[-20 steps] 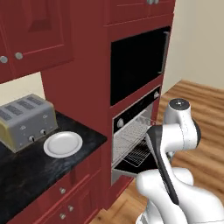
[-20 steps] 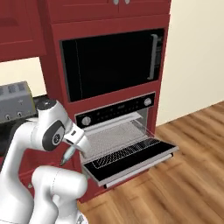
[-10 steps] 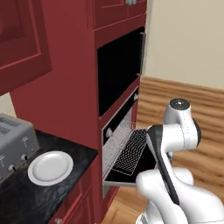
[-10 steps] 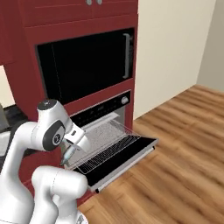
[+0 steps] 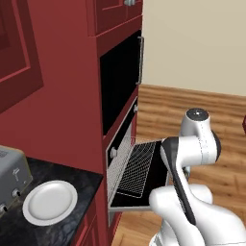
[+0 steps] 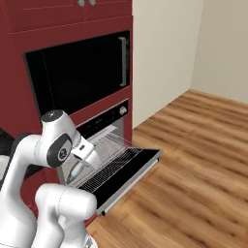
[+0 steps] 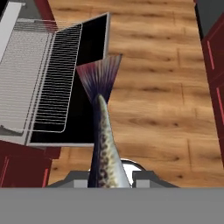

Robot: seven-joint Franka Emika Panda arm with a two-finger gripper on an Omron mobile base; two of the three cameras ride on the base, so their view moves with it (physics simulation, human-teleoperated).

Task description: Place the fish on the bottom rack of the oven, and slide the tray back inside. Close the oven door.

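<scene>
Beside the open oven door (image 6: 127, 175), gripper (image 7: 105, 177) clamped tight on fish (image 7: 103, 144), tail-out, ready for pulled-out bottom rack (image 7: 37, 78).

The fish (image 7: 103, 144) runs off the hand view's lower centre, head unseen, while the toaster (image 5: 10, 174) is cropped at the left base view's left edge.

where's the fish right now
In the hand view the fish is clamped in the gripper, tail up, hanging over the wood floor beside the pulled-out bottom rack.
</scene>
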